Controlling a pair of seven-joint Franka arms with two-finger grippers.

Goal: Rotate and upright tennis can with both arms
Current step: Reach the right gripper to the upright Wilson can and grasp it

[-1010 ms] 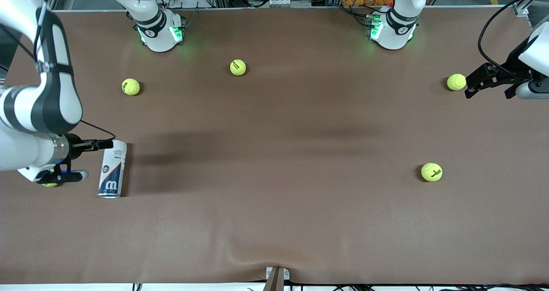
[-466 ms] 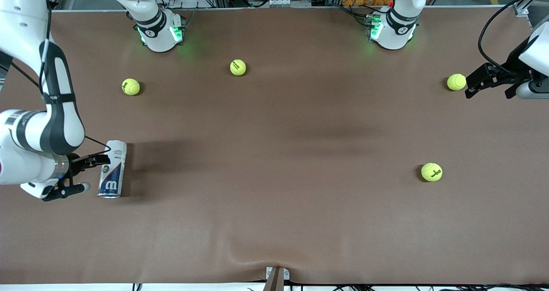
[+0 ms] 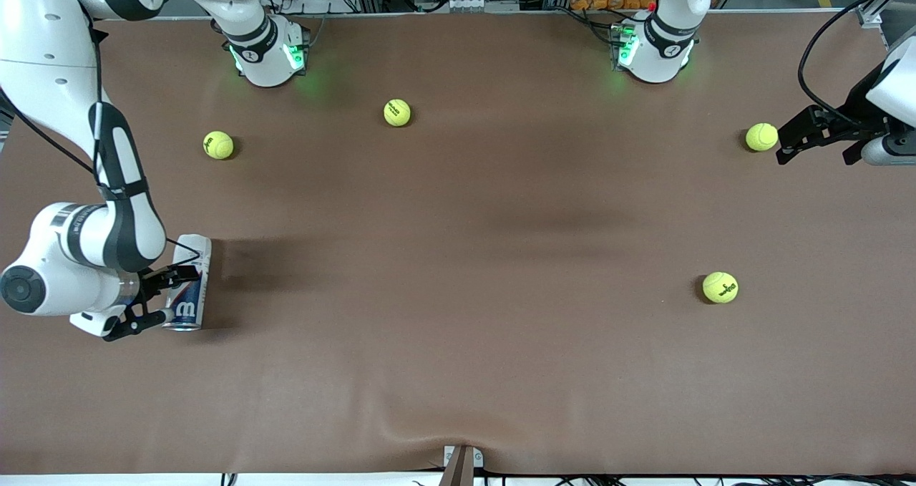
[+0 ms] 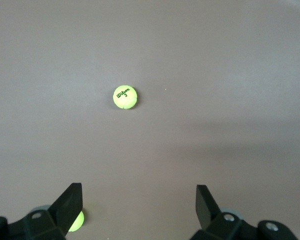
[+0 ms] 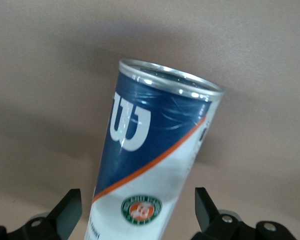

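The tennis can (image 3: 194, 260) lies on its side at the right arm's end of the table, with its silvery rim and navy "W" end nearer the front camera. My right gripper (image 3: 159, 298) is open and low over the can's "W" half. In the right wrist view the can (image 5: 155, 155) lies between the fingers of the right gripper (image 5: 137, 210), with a gap on each side. My left gripper (image 3: 794, 142) waits open and empty at the left arm's end, beside a tennis ball (image 3: 761, 137). In its own view the left gripper (image 4: 138, 200) holds nothing.
Loose tennis balls lie on the brown table: one (image 3: 218, 144) and another (image 3: 397, 112) near the right arm's base, one (image 3: 720, 287) nearer the front camera. The left wrist view shows a ball (image 4: 125, 96) and another (image 4: 76, 221) half hidden by a finger.
My right gripper has moved along the can from its white end toward the "W" end and now straddles it. The can and the left arm have not moved.
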